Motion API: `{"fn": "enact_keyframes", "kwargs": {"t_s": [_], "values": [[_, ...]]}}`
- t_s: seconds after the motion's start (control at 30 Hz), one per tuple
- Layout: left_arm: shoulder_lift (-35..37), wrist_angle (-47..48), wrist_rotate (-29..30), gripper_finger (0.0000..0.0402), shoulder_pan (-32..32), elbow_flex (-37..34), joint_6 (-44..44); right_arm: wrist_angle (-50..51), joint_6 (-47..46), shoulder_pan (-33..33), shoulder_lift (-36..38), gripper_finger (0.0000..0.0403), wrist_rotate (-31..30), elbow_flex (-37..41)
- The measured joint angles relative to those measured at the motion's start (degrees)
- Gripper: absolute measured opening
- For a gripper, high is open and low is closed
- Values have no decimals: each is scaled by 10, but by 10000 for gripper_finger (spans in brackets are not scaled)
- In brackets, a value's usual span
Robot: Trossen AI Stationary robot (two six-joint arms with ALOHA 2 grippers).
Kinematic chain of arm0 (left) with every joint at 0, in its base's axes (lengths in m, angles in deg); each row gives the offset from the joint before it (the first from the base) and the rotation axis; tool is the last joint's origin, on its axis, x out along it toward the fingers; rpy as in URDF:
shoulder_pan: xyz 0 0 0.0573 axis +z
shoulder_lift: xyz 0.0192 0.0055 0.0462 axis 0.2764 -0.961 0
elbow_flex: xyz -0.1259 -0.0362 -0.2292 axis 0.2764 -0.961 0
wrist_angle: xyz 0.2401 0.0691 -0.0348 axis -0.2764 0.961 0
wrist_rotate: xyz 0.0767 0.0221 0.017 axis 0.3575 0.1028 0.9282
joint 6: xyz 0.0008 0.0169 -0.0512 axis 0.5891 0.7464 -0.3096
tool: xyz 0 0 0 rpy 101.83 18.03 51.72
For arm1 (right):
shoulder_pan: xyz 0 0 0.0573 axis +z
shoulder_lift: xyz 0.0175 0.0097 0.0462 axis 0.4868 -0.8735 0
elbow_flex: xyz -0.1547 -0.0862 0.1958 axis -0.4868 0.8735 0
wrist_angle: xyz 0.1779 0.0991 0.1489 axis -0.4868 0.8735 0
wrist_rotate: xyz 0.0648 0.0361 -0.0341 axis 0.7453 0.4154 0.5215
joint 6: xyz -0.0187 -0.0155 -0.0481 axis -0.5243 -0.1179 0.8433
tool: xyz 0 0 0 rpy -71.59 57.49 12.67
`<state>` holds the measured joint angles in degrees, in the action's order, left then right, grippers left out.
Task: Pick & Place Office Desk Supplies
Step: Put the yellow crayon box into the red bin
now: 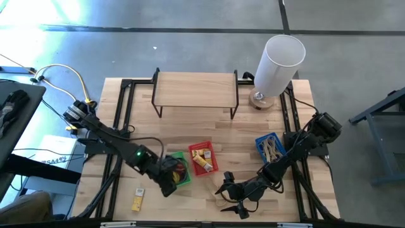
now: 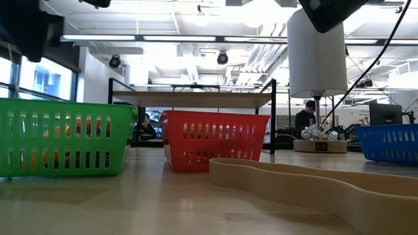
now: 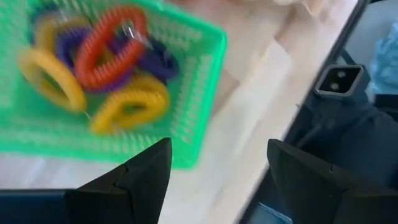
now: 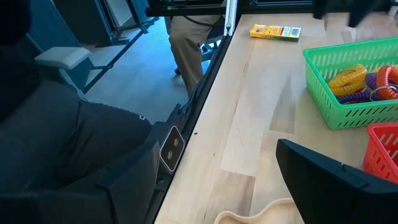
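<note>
Left pincer hangs open over the green basket of rings; descending carelessly, it could snag the rim; right pincer open near the rubber band on the desk.

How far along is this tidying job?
Partly done. Coloured rings lie in the green basket, packets in the red basket, bands in the blue basket. Nothing is in hand: the left gripper stands open over the green basket. A yellow packet and a tan band remain out.

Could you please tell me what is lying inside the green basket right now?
The green basket holds coiled rings: orange, purple and yellow, piled together. Whatever lies beneath the pile is covered.
</note>
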<state>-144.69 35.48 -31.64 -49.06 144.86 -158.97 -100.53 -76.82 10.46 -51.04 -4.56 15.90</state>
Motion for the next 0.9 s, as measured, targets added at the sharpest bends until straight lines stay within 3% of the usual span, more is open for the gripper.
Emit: {"fn": "enact_keyframes", "kwargs": {"t_s": [0.3, 0.53, 0.67, 0.73, 0.9], "values": [[0, 7, -38, 257, -63, 9, -142, 0, 0, 0, 0, 311, 0, 0], [0, 39, 52, 257, -157, 7, -254, 0, -1, 0, 0, 311, 0, 0], [0, 35, 61, 257, -207, 7, -342, 0, -3, 0, 0, 311, 0, 0], [0, 36, 63, 257, -227, 6, -329, 0, -3, 0, 0, 311, 0, 0], [0, 41, 58, 257, -253, 6, -202, 0, -4, 0, 0, 311, 0, 0]]}}
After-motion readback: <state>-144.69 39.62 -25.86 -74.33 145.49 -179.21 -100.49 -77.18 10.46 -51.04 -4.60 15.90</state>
